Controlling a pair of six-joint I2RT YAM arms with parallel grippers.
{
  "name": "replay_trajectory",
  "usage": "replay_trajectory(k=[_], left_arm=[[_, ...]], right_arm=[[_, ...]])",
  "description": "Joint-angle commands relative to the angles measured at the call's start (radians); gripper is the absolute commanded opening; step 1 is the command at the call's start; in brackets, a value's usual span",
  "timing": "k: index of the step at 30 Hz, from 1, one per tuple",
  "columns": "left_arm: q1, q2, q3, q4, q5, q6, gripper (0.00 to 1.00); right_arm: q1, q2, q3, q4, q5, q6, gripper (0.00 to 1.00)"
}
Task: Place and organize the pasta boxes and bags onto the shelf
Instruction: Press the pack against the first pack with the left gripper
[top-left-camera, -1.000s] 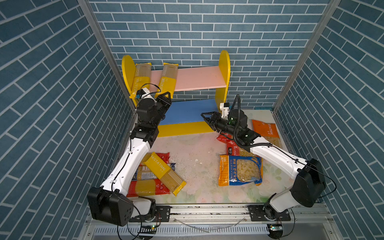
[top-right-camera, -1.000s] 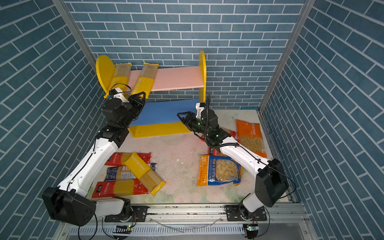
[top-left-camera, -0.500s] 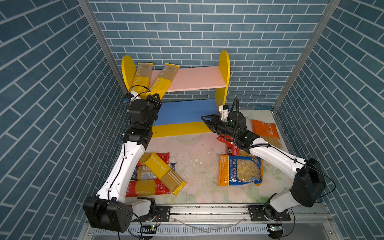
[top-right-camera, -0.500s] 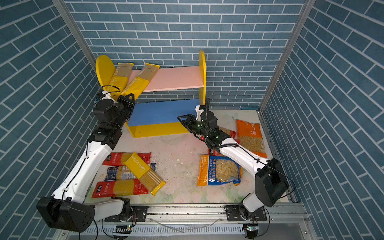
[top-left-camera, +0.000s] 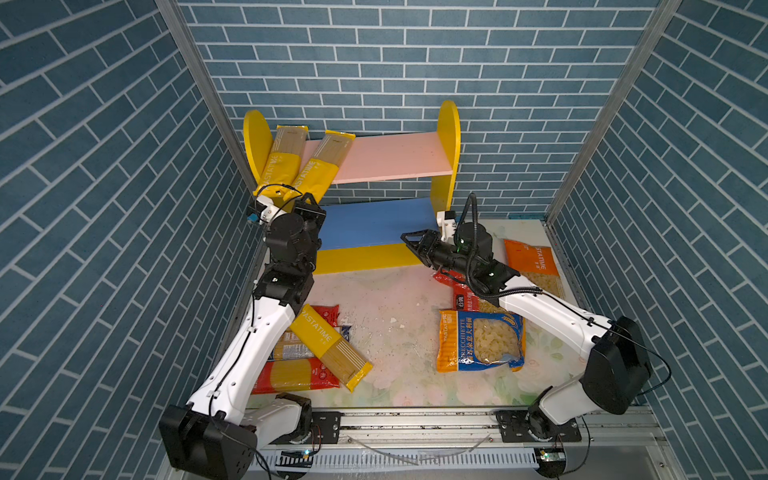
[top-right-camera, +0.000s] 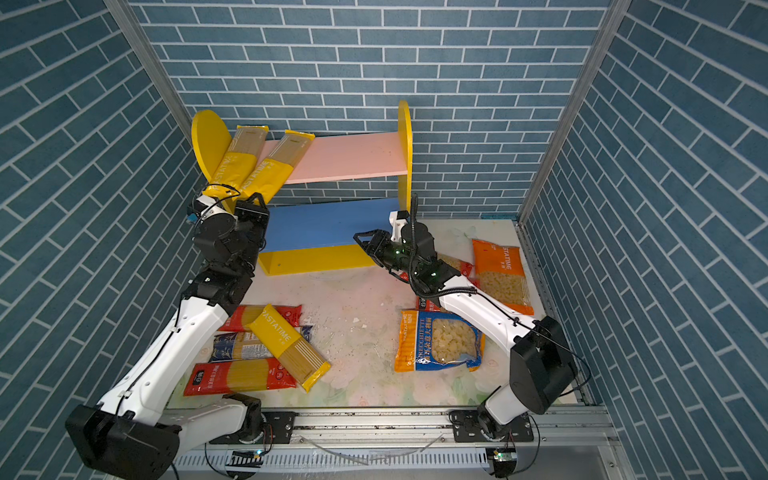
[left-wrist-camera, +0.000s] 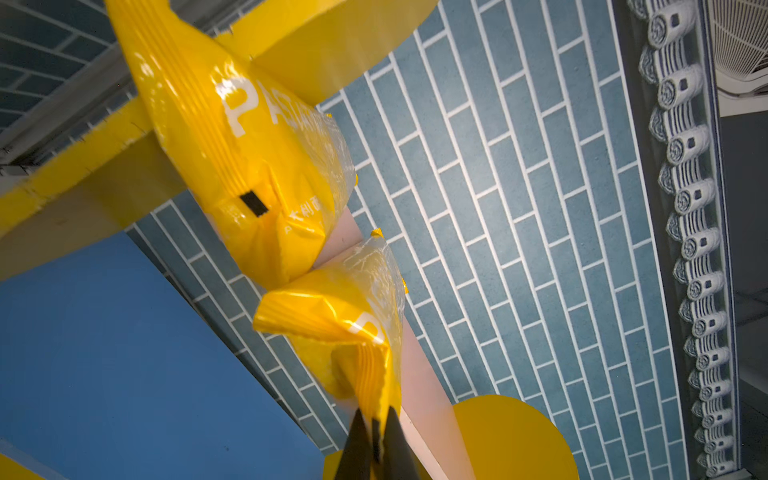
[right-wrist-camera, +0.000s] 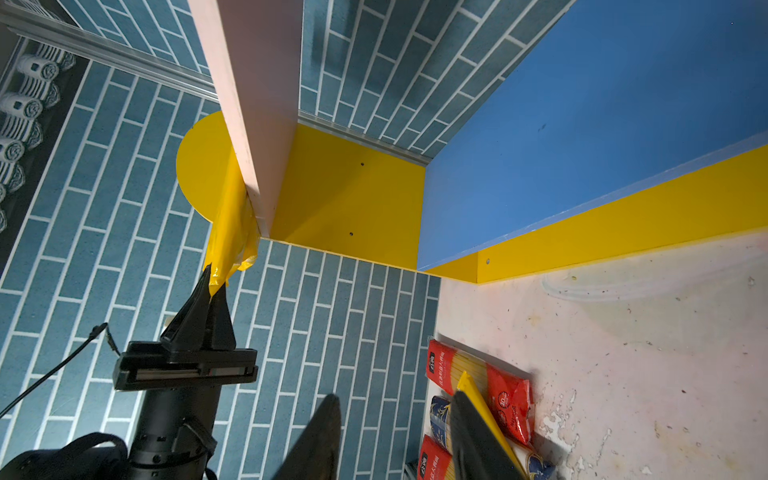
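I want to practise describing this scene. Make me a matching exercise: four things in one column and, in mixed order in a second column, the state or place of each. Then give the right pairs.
Things
1. left gripper
2. right gripper
3. ORECCHIETTE bag
4. pink upper board

States and places
A. open, holding nothing
B. lies flat on the table
C. a yellow PASTATIME spaghetti pack leans over its front edge
D. shut on the end of a second PASTATIME pack

Pairs: 1-D, 2-A, 3-B, 4-C
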Motion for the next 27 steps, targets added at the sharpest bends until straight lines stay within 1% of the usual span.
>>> replay_trajectory(k=[1,5,9,11,13,15,17,19,21,24,27], left_arm=[[-0.033,-0.005,-0.005,0.119,-0.2,0.071,0.0],[-0.063,0.023,-0.007,0.173,-0.285,0.083,0.0],[-0.067,0.036,-0.006,0.22,-0.378,0.078,0.0],[-0.067,0.051,0.004,0.253,-0.406,0.09,0.0],[-0.067,0.077,0.039,0.248,-0.39,0.1,0.0],[-0.068,0.098,0.075,0.231,-0.328,0.13,0.0],[-0.068,0.103,0.108,0.173,-0.257,0.162,0.11],[-0.063,0.094,0.149,0.043,-0.192,0.19,0.25],[-0.046,0.077,0.157,-0.058,-0.131,0.191,0.36],[-0.013,0.038,0.138,-0.156,-0.029,0.173,0.53],[0.019,0.021,0.171,-0.303,0.091,0.17,0.71]], right_arm=[[0.002,-0.013,-0.016,-0.016,-0.018,-0.051,0.45],[0.0,-0.032,-0.023,-0.041,-0.012,-0.075,0.44],[-0.003,-0.041,-0.026,-0.059,-0.007,-0.089,0.44],[-0.002,-0.042,-0.026,-0.066,-0.01,-0.094,0.44],[-0.002,-0.041,-0.025,-0.068,-0.015,-0.097,0.44],[-0.001,-0.04,-0.022,-0.074,-0.018,-0.099,0.44],[-0.001,-0.04,-0.022,-0.074,-0.019,-0.099,0.44],[-0.001,-0.04,-0.022,-0.074,-0.02,-0.099,0.44],[-0.001,-0.035,-0.019,-0.074,-0.02,-0.101,0.44],[-0.001,-0.023,-0.006,-0.07,-0.025,-0.098,0.44],[0.0,-0.009,0.005,-0.065,-0.032,-0.093,0.43]])
